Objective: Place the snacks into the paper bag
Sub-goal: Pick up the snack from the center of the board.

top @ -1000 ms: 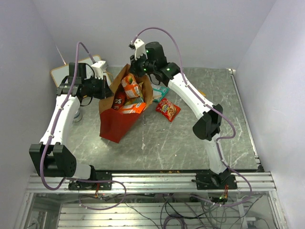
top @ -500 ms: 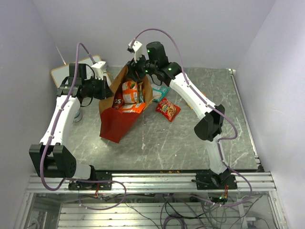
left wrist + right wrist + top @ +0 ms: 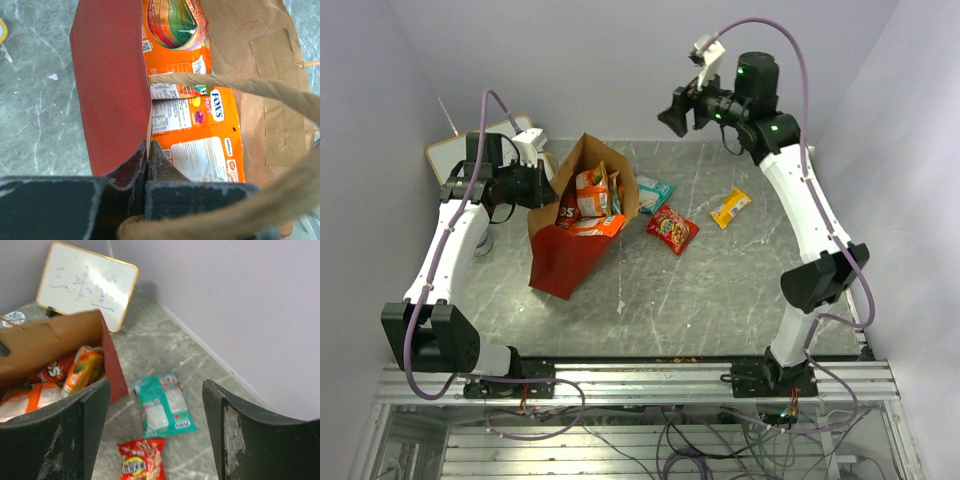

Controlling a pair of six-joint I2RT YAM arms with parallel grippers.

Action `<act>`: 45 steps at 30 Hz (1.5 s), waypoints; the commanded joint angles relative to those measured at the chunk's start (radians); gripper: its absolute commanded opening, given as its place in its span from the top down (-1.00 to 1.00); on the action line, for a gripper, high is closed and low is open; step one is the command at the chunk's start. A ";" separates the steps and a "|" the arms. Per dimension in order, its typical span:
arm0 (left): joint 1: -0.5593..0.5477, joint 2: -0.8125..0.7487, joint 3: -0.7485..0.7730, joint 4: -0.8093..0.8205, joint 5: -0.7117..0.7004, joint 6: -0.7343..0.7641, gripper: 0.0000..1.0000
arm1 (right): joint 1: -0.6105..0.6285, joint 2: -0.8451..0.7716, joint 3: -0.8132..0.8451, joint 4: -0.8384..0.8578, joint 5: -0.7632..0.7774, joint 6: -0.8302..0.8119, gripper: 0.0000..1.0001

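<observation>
Currently the tall red paper bag with brown kraft lining (image 3: 568,255) stands left of centre on the grey marbled table (image 3: 720,290), its mouth open at the far end. The left gripper (image 3: 148,150) is pressed together on the bag's red side wall at the rim, holding the mouth open. The right gripper (image 3: 672,112) hangs high above the far side of the table, its jaws spread and empty.

Contents: orange foil packets (image 3: 590,190) and a dark red one are inside the bag. One orange fruit-sweet packet (image 3: 200,145) lies against the kraft lining beneath a twisted paper handle (image 3: 225,85).

Outstanding: three packets lie flat on the table, right of the bag:
- a teal foil packet (image 3: 162,405), nearest the bag;
- a small red printed packet (image 3: 141,460), just nearer than the teal one;
- a small yellow packet (image 3: 731,207), further right and well apart.

Handling assessment: these packets appear light, soft and crinkly, with slick foil that could slide between the fingers, and contents liable to crush. Because they lie flat, the best hold is likely a crimped end seam or a raised corner, pinched gently. The bag's paper wall looks thin and floppy, and it may fold or tear if pulled hard.

A white writing board with a wooden frame (image 3: 87,284) stands at the far left.
</observation>
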State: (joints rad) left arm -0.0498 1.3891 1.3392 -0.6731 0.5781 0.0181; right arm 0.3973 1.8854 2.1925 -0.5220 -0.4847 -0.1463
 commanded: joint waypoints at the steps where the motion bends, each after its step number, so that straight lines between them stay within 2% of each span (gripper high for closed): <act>1: -0.013 -0.042 -0.003 0.061 -0.015 0.003 0.86 | -0.063 -0.063 -0.146 0.036 -0.006 0.010 -0.48; 7: -0.013 -0.055 -0.015 0.073 -0.020 0.000 0.86 | -0.167 -0.067 -0.320 0.119 0.020 0.151 -0.44; 16: -0.013 -0.063 -0.023 0.073 -0.012 -0.001 0.86 | -0.173 0.054 -0.505 0.273 0.099 0.349 -0.40; 25: -0.013 -0.093 -0.047 0.088 -0.017 -0.003 0.86 | -0.174 0.247 -0.535 0.410 0.091 0.494 -0.31; 39: -0.013 -0.101 -0.051 0.088 -0.018 -0.006 0.86 | -0.174 0.424 -0.472 0.431 0.074 0.595 -0.09; 45: -0.013 -0.091 -0.047 0.084 -0.021 -0.003 0.86 | -0.175 0.473 -0.447 0.432 0.033 0.625 0.11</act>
State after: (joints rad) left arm -0.0536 1.3258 1.2861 -0.6395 0.5385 0.0177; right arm 0.2237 2.3226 1.7145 -0.1143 -0.4194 0.4454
